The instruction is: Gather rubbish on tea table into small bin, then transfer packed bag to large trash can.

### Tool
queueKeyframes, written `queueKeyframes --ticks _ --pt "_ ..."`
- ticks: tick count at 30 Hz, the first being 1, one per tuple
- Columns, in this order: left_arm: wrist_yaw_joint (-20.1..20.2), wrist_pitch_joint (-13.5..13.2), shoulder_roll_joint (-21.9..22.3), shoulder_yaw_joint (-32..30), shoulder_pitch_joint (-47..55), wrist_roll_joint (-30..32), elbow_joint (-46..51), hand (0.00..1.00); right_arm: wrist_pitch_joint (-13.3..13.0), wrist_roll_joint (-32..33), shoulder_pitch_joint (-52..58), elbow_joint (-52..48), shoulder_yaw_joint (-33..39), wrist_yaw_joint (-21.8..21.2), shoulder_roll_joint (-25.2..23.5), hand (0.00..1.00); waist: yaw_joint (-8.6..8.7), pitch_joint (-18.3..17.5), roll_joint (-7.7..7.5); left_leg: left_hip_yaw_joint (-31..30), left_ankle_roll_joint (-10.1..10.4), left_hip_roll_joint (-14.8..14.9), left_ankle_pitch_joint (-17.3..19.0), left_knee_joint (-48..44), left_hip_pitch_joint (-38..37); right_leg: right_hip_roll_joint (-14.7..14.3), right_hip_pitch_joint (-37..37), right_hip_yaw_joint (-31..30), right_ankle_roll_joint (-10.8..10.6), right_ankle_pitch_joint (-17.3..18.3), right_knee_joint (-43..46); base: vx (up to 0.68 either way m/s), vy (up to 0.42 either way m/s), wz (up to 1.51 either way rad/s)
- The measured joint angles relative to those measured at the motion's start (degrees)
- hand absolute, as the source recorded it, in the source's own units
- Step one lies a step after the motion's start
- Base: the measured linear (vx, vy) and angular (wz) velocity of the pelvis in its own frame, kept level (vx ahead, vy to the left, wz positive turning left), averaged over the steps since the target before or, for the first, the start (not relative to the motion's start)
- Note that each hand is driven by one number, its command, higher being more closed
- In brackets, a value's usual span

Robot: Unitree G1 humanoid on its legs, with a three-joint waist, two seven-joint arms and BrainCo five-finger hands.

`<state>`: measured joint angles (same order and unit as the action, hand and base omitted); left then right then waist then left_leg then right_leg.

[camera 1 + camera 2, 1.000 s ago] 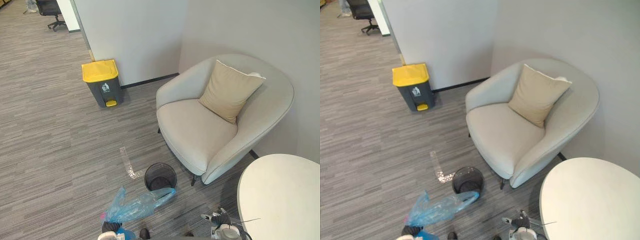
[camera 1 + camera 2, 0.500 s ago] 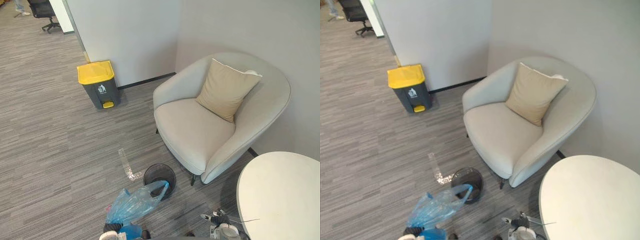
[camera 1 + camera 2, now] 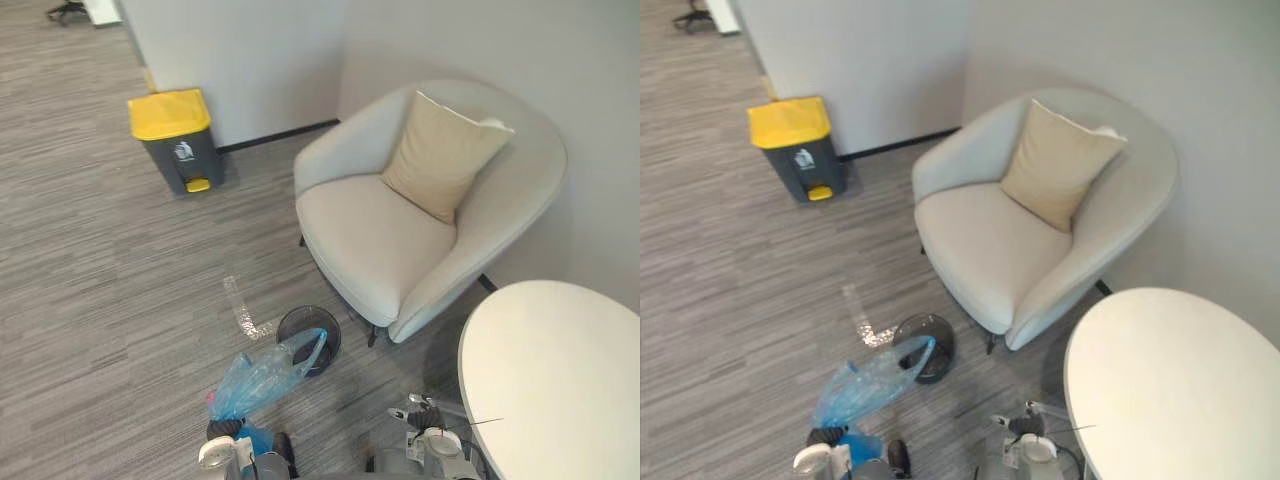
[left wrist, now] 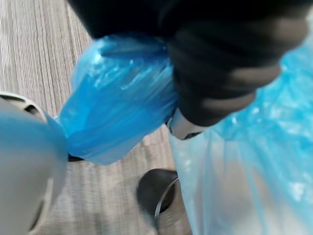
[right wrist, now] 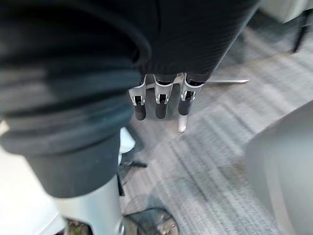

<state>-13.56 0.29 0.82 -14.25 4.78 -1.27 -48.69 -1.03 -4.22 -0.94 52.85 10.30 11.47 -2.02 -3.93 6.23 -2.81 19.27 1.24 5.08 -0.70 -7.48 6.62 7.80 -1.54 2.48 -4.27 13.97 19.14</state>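
A grey carpeted floor (image 3: 100, 280) is shown, with a pale armchair (image 3: 370, 240) set in the corner. A round white tabletop (image 3: 560, 380) is located beside the armchair, on the robot's right. A beige cushion (image 3: 440, 155) is leaned upright against the armchair's backrest. The large trash can (image 3: 175, 135), grey with its yellow lid closed, is placed against the wall, well apart from the robot. The blue bag (image 3: 262, 378) is bunched at the left hand (image 3: 222, 431); that hand is closed on it. The bag's far end overlaps the rim of the small bin (image 3: 293, 325), a black mesh basket on the floor. The right hand (image 5: 160, 100) is held relaxed and empty.
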Motion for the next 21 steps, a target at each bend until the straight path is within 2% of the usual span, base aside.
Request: queueKeyframes --ticks 1,2,5,6,7,9,10,11,12,13,14,15,16,19,21 --pt "-0.2 0.0 0.2 0.0 -0.1 0.0 0.1 1.00 0.0 0.4 -0.6 -0.2 -0.1 0.2 0.0 0.00 -0.02 0.0 0.52 -0.9 0.5 0.2 -0.6 -0.1 1.3 -0.2 0.8 0.8 -0.1 0.9 -2.7 -0.25 -0.183 0.31" --pt "-0.2 0.1 0.8 0.1 -0.5 0.0 -0.3 1.00 0.0 0.5 -1.5 -0.3 -0.3 0.4 0.2 0.00 0.58 1.0 2.68 -2.8 0.7 0.7 -2.1 0.2 2.3 -1.1 1.0 3.1 0.5 0.3 -3.5 -0.24 -0.144 0.41" --pt "0.0 0.1 2.7 0.4 -0.5 0.0 -0.3 1.00 0.8 0.9 1.4 -0.1 -0.3 1.0 1.0 0.00 0.60 0.9 4.84 -5.9 1.4 1.6 -5.5 4.4 2.3 -2.7 0.9 7.7 1.7 0.1 -3.1 -0.26 -0.140 0.78" --pt "0.0 0.1 2.8 0.4 -0.1 0.0 -0.3 1.00 1.0 0.9 1.5 -0.1 -0.3 1.1 1.0 0.00 0.67 0.7 5.26 -5.6 1.6 1.9 -5.3 5.4 2.3 -2.8 0.9 9.0 2.1 -0.2 -3.2 -0.19 -0.105 0.62" --pt "0.1 0.1 2.8 0.3 0.0 0.0 -0.2 1.00 1.0 0.9 1.4 -0.1 -0.2 1.2 0.9 0.00 0.83 0.8 4.82 -4.8 2.0 2.2 -4.9 5.3 2.7 -2.3 0.5 10.0 3.0 -0.8 -3.6 -0.16 -0.046 0.47" --pt "0.1 0.1 2.7 -0.3 -0.7 0.1 0.6 1.00 1.0 0.9 0.9 0.4 0.3 1.6 0.8 0.00 0.55 1.3 3.71 -1.8 0.3 2.9 -3.3 -3.0 4.0 -0.8 -0.1 11.5 3.5 -1.4 -3.2 -0.12 0.008 0.39" --pt "0.1 0.0 2.7 -0.3 -0.6 0.2 0.8 1.00 1.0 0.9 1.0 0.4 0.9 2.0 0.8 0.00 0.77 1.3 3.35 -0.8 -0.3 2.8 0.9 -9.0 4.1 0.3 -0.3 12.5 3.2 -1.8 -3.2 -0.13 0.073 0.54" --pt "0.2 0.1 2.8 0.2 -0.7 0.2 0.6 1.00 1.0 0.9 1.0 0.4 1.6 2.2 0.9 0.00 0.90 1.3 3.21 0.0 0.2 3.2 5.3 -13.7 3.7 1.4 -0.6 13.5 2.7 -2.4 -3.2 -0.11 0.077 0.52" --pt "0.2 0.1 2.7 0.4 -0.8 0.3 0.6 1.00 1.0 0.9 1.0 0.4 1.9 2.2 0.8 0.00 0.87 1.3 3.13 0.9 0.6 3.6 6.5 -14.8 3.3 1.7 -0.7 14.0 2.6 -2.6 -3.3 -0.07 0.171 0.61" --pt "0.3 0.1 2.7 0.5 -0.9 0.8 0.3 1.00 1.0 0.9 1.3 0.4 3.2 2.2 0.5 0.00 1.22 1.3 2.96 3.3 0.8 4.7 9.8 -17.1 1.9 2.8 -0.5 15.5 1.8 -3.0 -3.3 -0.02 0.197 0.70" --pt "0.3 0.1 2.7 0.6 -1.1 1.2 -0.5 1.00 1.0 0.9 2.0 0.4 4.3 2.2 0.3 0.00 1.62 1.3 3.10 5.6 2.0 5.4 11.7 -15.6 0.2 3.4 -0.4 16.8 1.0 -3.5 -3.3 -0.03 0.246 0.77" --pt "0.3 0.1 2.7 0.6 -1.2 1.3 -0.8 1.00 1.0 1.0 2.1 0.4 4.8 2.2 0.2 0.00 1.81 0.9 3.78 6.1 2.0 5.0 12.5 -13.5 -0.1 3.4 -0.5 17.3 0.3 -3.8 -3.5 -0.03 0.216 0.59" --pt "0.2 0.1 2.1 0.4 -1.6 1.3 -0.8 1.00 1.3 1.4 2.3 0.5 5.9 2.2 -0.8 0.00 1.58 0.9 2.00 6.2 1.6 3.1 11.6 -11.1 -0.5 3.9 -0.4 17.2 -0.3 -4.7 -4.8 -0.04 0.156 0.26" --pt "0.2 0.2 0.1 1.2 -0.7 2.0 -1.6 1.00 1.5 2.0 3.1 1.0 5.8 2.1 -1.6 0.00 1.34 0.0 0.34 6.6 0.1 -0.6 9.7 -5.5 -2.9 5.1 0.8 15.2 -0.2 -7.6 -9.1 -0.04 0.169 -0.01" --pt "0.3 0.2 -0.2 2.0 -0.7 2.4 -2.2 1.00 1.5 2.0 3.3 1.2 6.8 2.1 -1.7 0.00 1.35 -0.5 0.12 6.3 -0.4 -2.0 8.7 -3.0 -4.0 5.3 1.7 14.1 -0.1 -9.2 -11.0 -0.03 0.149 0.06"
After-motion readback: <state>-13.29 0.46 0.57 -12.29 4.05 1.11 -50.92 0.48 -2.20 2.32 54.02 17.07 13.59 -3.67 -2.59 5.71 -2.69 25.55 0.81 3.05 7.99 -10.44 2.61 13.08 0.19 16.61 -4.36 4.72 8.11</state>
